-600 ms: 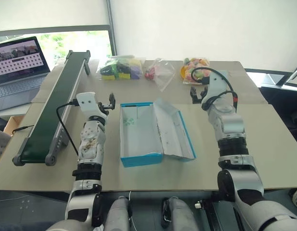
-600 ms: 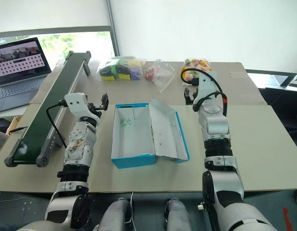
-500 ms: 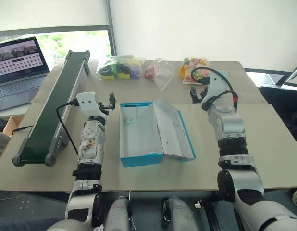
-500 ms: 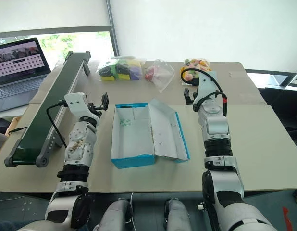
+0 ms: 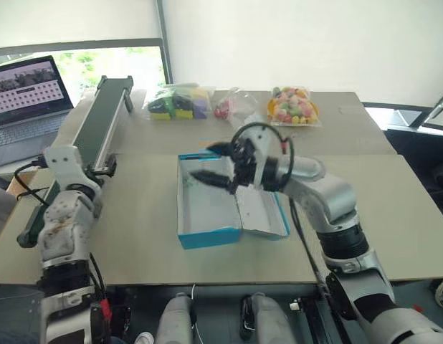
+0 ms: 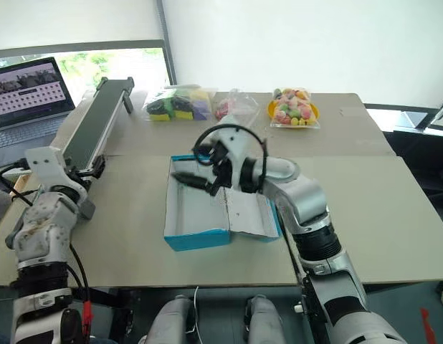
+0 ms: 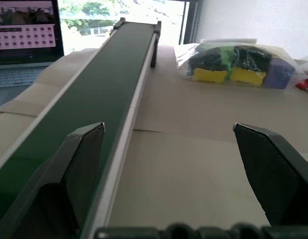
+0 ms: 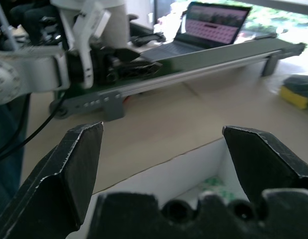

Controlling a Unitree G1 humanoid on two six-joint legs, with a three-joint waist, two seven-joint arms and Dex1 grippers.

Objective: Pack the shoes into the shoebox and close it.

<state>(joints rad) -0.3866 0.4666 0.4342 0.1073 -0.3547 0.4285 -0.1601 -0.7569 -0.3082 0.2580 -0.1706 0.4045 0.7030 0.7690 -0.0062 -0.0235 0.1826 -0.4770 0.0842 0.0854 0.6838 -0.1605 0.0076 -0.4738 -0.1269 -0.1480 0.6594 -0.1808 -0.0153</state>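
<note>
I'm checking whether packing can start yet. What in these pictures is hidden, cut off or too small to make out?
- Floor of the bright blue cardboard shoebox: partly covered in both eye views by the open right tool hovering over it.
- Clear bags of coloured items: contents too small to identify.
- Grey laptop: cut off by the eye views' edge; screen text too small.
- Green conveyor belt: near end hidden behind the left tool's finger, left wrist view.

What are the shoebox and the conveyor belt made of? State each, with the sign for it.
shoebox: apparently matte cardboard, with thin blue walls, a white inside and a flat folded-out lid.
conveyor belt: dark green, smooth and slightly glossy, likely rubber or PVC; pale rails look like metal.
</note>
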